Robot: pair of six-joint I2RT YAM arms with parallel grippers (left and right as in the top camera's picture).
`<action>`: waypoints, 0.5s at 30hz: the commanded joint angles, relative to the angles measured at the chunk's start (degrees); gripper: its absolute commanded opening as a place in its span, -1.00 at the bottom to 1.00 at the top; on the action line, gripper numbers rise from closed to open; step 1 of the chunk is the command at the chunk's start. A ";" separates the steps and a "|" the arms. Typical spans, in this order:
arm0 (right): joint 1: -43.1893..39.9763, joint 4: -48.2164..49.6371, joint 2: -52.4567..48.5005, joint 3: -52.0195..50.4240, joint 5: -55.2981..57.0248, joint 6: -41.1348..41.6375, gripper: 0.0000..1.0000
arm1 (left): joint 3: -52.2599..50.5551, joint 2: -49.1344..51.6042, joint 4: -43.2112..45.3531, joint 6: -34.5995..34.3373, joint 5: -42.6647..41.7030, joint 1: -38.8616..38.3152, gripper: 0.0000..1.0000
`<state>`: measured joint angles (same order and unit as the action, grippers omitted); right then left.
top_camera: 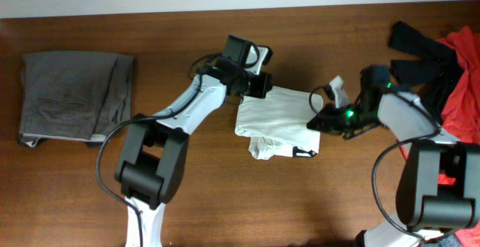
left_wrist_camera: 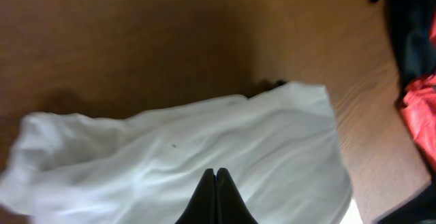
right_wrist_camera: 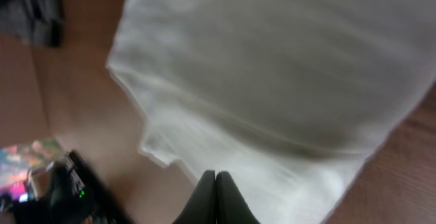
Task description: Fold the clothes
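Note:
The clothes, a white T-shirt [top_camera: 276, 121], lie folded into a rough rectangle at the table's middle, with a small black mark [top_camera: 302, 152] near the lower right corner. My left gripper [top_camera: 259, 88] is at the shirt's upper left corner. In the left wrist view its jaws [left_wrist_camera: 216, 173] are shut tip to tip above the rumpled white fabric [left_wrist_camera: 204, 135], and no cloth shows between them. My right gripper [top_camera: 316, 122] is at the shirt's right edge. Its jaws [right_wrist_camera: 216, 175] are also shut, over the fabric's [right_wrist_camera: 286, 67] border, with nothing seen pinched.
Folded grey-brown trousers [top_camera: 75, 95] lie at the far left of the wooden table [top_camera: 225, 194]. A heap of red and black garments [top_camera: 450, 59] sits at the right edge, behind my right arm; part of the heap [left_wrist_camera: 419, 112] also shows in the left wrist view.

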<state>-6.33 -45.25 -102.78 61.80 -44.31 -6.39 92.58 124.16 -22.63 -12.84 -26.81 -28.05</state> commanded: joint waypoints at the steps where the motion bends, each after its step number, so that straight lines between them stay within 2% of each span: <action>1: 0.37 5.70 -1.90 -7.13 -2.25 2.78 -0.92 | 0.26 2.99 -0.11 0.92 1.22 -1.07 -0.99; 8: 0.31 11.32 -6.62 -16.09 2.16 8.57 -0.92 | 0.26 5.73 -1.31 0.92 5.66 -1.31 -0.99; 15: -0.98 10.64 -7.63 -16.81 3.02 10.32 -0.92 | 0.50 8.00 -0.13 0.94 7.32 -1.14 -0.99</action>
<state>-7.38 -33.58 -107.15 47.77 -49.43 2.31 92.66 130.08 -22.96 -12.84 -22.17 -29.41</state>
